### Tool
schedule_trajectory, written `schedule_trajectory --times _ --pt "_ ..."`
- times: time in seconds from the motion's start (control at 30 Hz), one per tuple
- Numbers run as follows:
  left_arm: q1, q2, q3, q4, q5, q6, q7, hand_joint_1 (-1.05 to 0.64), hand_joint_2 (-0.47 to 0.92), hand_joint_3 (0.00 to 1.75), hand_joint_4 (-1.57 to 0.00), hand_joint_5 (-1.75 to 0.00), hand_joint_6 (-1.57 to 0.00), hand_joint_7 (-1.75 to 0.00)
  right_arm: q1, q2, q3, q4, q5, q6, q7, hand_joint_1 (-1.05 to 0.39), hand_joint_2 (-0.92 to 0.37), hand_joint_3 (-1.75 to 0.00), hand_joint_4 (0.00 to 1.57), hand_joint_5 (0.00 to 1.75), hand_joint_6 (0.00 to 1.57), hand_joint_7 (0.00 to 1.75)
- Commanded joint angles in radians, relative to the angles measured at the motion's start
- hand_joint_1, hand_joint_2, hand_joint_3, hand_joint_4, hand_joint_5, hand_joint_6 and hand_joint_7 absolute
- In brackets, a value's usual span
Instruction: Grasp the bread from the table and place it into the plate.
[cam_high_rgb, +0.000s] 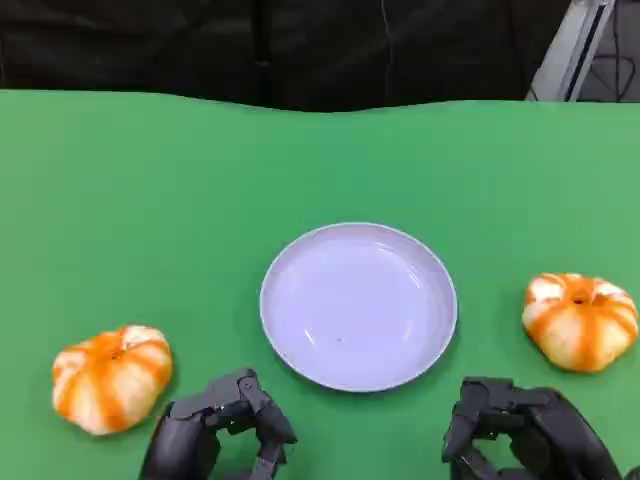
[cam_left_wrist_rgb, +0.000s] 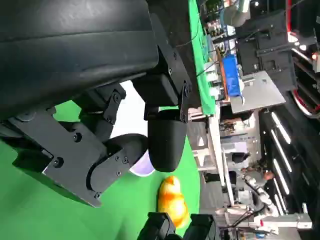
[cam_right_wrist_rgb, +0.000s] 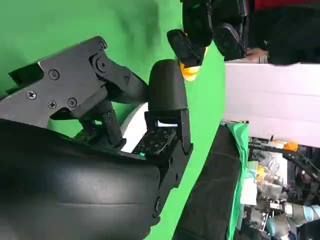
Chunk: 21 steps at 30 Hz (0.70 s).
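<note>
A pale lavender plate (cam_high_rgb: 358, 305) lies empty at the middle of the green table. One orange-and-white bread (cam_high_rgb: 112, 377) sits to its left, a second bread (cam_high_rgb: 581, 320) to its right. My left hand (cam_high_rgb: 225, 430) hovers at the near edge between the left bread and the plate, holding nothing. My right hand (cam_high_rgb: 525, 430) hovers at the near edge, just in front of the right bread, also holding nothing. The left wrist view shows my left hand (cam_left_wrist_rgb: 150, 140), the plate (cam_left_wrist_rgb: 142, 167) and the right bread (cam_left_wrist_rgb: 172, 200). The right wrist view shows the left bread (cam_right_wrist_rgb: 190, 71) beyond my right hand (cam_right_wrist_rgb: 160, 110).
The green table (cam_high_rgb: 150, 200) runs back to a dark far edge with a black backdrop behind it. A grey metal frame (cam_high_rgb: 575, 45) stands beyond the far right corner. Shelving and lab clutter (cam_left_wrist_rgb: 240, 80) lie past the table.
</note>
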Motion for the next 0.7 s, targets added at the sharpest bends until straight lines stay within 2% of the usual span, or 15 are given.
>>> schedule_trajectory --times 0.03,0.7 --pt "-0.008 0.014 0.006 0.013 -0.006 -0.013 0.008 -0.1 0.49 1.24 -0.85 -1.6 -0.88 -1.31 -0.007 -0.014 -0.009 0.013 0.005 -0.021 0.002 -0.12 -0.61 -0.98 0.82 1.57 0.82 1.33" --pt "-0.01 0.013 0.007 0.012 -0.01 -0.008 0.007 -0.09 0.5 1.23 -0.85 -1.58 -0.88 -1.3 -0.004 -0.014 -0.007 0.006 0.006 -0.009 0.002 -0.11 -0.61 -0.98 0.83 1.55 0.82 1.32"
